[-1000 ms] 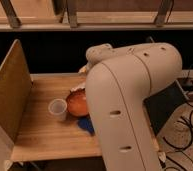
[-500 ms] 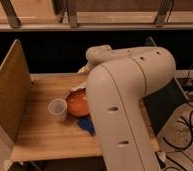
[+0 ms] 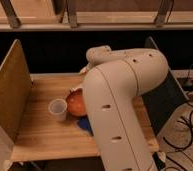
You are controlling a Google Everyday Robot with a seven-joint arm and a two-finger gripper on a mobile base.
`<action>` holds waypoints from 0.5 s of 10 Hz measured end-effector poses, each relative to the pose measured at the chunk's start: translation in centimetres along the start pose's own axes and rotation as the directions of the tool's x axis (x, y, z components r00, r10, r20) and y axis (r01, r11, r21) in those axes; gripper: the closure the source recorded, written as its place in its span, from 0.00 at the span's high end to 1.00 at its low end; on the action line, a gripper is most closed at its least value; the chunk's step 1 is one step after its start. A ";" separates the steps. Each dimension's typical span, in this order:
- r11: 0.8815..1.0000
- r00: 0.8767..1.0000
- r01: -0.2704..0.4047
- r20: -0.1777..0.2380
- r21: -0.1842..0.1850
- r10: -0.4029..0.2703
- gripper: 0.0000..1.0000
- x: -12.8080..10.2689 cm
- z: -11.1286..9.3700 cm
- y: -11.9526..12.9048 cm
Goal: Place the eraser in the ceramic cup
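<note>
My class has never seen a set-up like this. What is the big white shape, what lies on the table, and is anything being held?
The big white shape is a robot arm, bent over a wooden table with upright side boards. The single camera looks down past the arm. On the table stand a small white ceramic cup and, close beside it, an orange bowl; a blue scrap lies nearer us. The gripper, the arm's grasping hand, is at its far end beyond the bowl, mostly hidden by the arm, so whether it holds anything cannot be told. No eraser is in sight.
</note>
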 end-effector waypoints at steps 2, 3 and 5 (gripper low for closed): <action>1.000 1.000 -0.008 -0.013 -0.019 0.008 0.80 -0.8 1.4 0.8; 0.999 0.999 -0.021 -0.031 -0.026 0.020 0.80 -0.9 2.4 0.9; 0.998 0.995 -0.057 -0.084 -0.024 0.055 0.80 -0.4 5.0 0.4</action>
